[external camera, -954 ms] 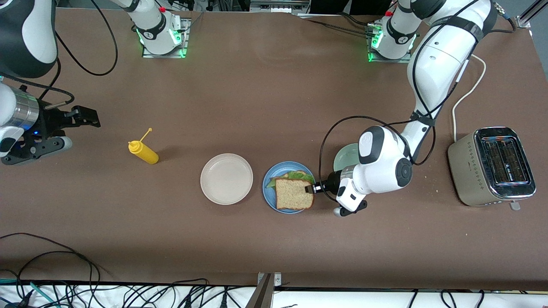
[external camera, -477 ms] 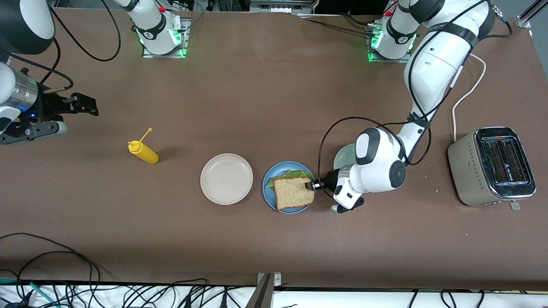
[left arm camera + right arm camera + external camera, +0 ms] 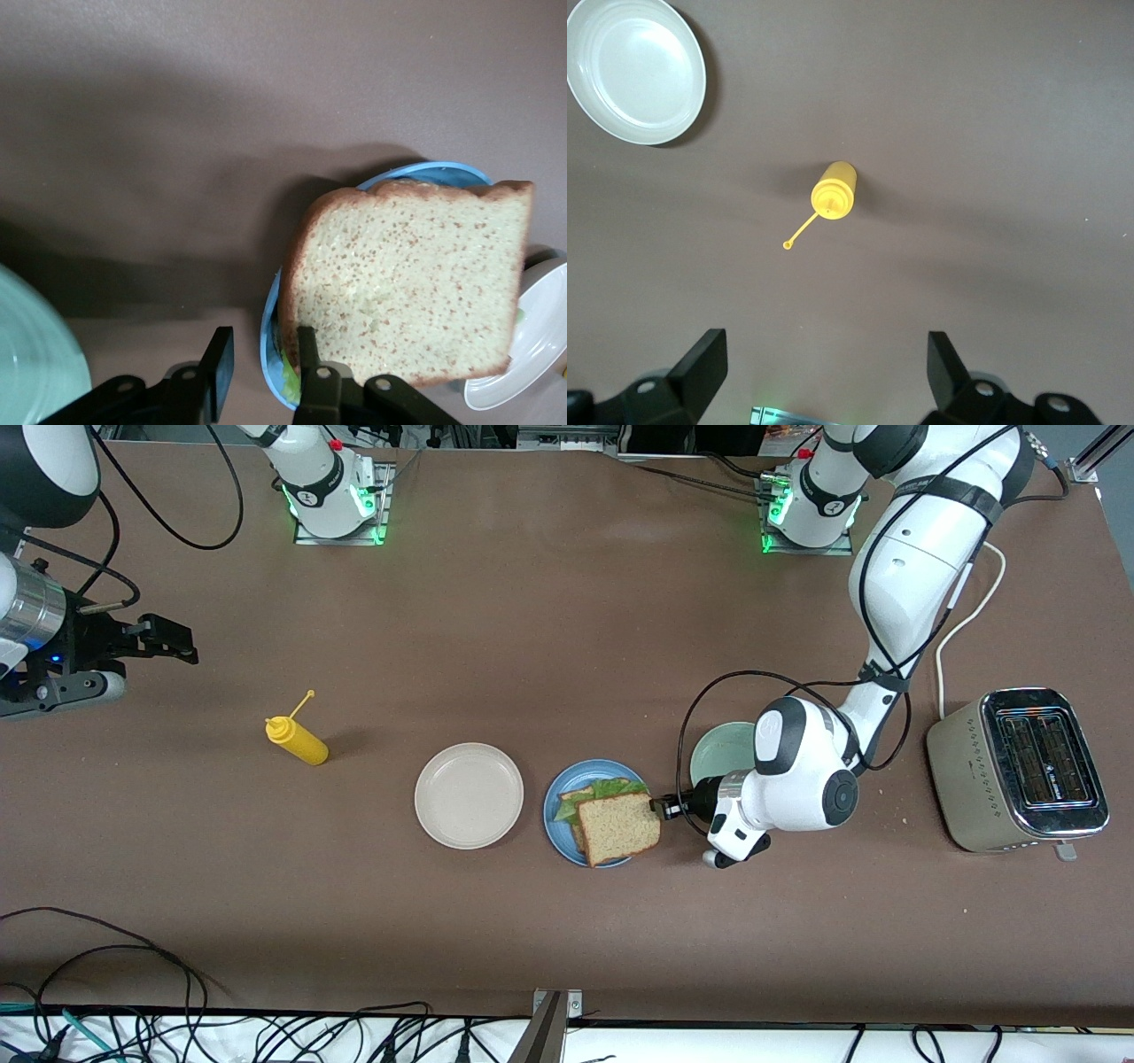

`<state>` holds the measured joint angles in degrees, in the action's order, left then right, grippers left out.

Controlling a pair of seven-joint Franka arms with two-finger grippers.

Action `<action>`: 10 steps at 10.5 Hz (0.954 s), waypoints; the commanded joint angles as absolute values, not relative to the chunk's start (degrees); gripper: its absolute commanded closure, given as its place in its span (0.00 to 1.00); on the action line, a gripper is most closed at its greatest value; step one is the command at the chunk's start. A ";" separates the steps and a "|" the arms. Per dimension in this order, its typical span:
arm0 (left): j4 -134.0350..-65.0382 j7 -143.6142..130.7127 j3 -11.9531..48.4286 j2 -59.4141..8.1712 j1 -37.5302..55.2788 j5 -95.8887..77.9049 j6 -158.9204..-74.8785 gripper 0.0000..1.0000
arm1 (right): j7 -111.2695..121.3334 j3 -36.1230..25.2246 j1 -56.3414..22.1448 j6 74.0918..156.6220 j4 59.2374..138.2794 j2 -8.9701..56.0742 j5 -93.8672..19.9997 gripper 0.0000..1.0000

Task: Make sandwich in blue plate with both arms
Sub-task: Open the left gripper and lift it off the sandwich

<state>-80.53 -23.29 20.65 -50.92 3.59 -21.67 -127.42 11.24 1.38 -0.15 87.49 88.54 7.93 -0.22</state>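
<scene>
While the left gripper (image 3: 660, 807) is parted just beside the blue plate (image 3: 556, 833), the sandwich (image 3: 614, 823) is seen resting on it; the right gripper (image 3: 824, 367) is held wide apart above the worktop (image 3: 532, 646).

A brown matte surface (image 3: 532, 646) fills nearly the whole front view, evenly lit from above with soft shadows. Along its edge nearest the front camera, black cables (image 3: 133, 1010) tangle over a white strip (image 3: 797, 1045), and a metal bracket (image 3: 549, 1019) stands mid-edge.
</scene>
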 commanded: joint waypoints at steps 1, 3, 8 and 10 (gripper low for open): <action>-79.64 -26.79 19.34 -48.08 3.69 -22.41 -120.19 0.64 | 10.81 2.55 0.79 87.80 87.63 8.70 -0.09 0.00; -77.18 -28.65 17.94 -45.19 3.87 -20.41 -112.36 0.64 | 10.64 2.55 0.79 87.71 87.80 8.70 -0.17 0.00; -77.69 -28.74 16.53 -31.85 4.04 -9.84 -101.52 0.63 | 7.58 2.72 0.35 88.24 87.80 8.79 -0.18 0.00; -79.53 -28.39 13.29 -26.92 4.39 -9.84 -99.86 0.55 | 4.59 2.72 0.35 88.16 87.80 8.79 -0.09 0.00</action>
<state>-75.44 -28.24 16.80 -33.51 3.84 -11.27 -101.59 8.28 2.03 -0.16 88.14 88.44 8.60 -0.21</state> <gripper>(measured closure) 0.599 0.000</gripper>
